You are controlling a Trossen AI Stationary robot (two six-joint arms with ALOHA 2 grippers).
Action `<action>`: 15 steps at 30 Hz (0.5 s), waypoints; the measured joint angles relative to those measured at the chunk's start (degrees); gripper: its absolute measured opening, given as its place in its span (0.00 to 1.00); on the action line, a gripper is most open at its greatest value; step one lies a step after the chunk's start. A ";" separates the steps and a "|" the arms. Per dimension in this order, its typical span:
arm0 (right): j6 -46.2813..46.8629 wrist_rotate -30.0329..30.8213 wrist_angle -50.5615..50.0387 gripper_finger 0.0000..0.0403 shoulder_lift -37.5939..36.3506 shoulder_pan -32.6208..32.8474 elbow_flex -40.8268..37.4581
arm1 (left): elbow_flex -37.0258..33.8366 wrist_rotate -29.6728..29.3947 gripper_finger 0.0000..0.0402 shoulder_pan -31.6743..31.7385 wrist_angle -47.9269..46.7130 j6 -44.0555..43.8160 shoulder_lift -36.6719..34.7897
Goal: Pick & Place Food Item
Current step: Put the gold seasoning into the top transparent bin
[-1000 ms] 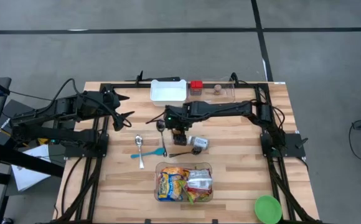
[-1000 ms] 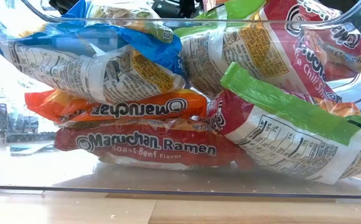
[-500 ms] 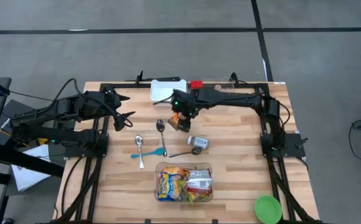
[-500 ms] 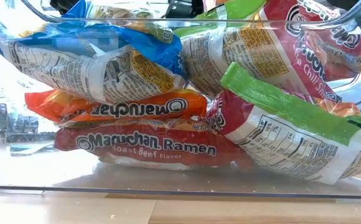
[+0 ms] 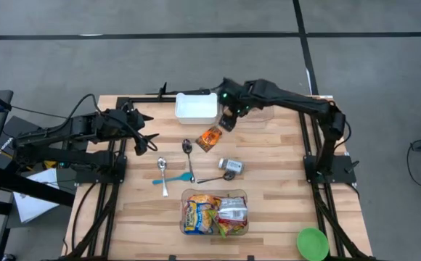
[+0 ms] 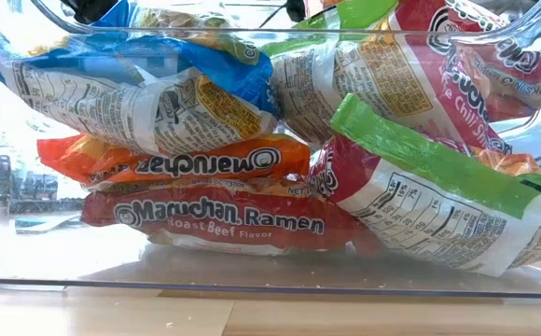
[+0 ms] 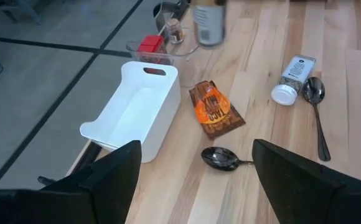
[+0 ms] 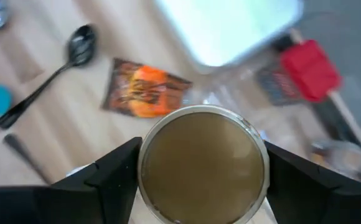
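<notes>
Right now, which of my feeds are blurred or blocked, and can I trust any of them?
Right wrist view: background smeared, and the round jar held in the jaws fills the middle. Left wrist view: sharp on the taco seasoning packet, only the far jar blurred. Low view: blocked by the ramen bin. High view: clear.

A round can, lifted above the back of the counter

We see the food item, a can [image 8: 202,163], as a round tan-brown disc with a pale metallic rim, its flat end facing the right wrist camera. It sits clamped between the two dark fingers of the right pincer [image 8: 202,168], clear of the counter [image 5: 283,181]. From above, we find it near the counter's back edge, between the white bin [image 5: 197,107] and the clear tray [image 5: 258,109], just above the orange packet [image 5: 210,138].
</notes>
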 joint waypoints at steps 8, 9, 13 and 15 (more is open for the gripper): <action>5.47 1.86 -1.28 0.69 -0.84 -8.31 0.04 | 0.00 0.00 0.75 0.00 0.05 -1.11 0.00; 5.60 1.86 -1.44 0.69 -0.68 -9.10 0.04 | 0.00 0.00 0.75 0.00 0.03 -1.11 0.00; 5.77 1.49 -1.31 0.70 -0.18 -12.08 0.04 | 0.00 -0.02 0.75 0.00 0.05 -1.11 0.00; 6.52 1.49 -0.51 0.70 0.39 -13.30 0.07 | 0.00 0.00 0.75 0.00 0.05 -1.11 0.00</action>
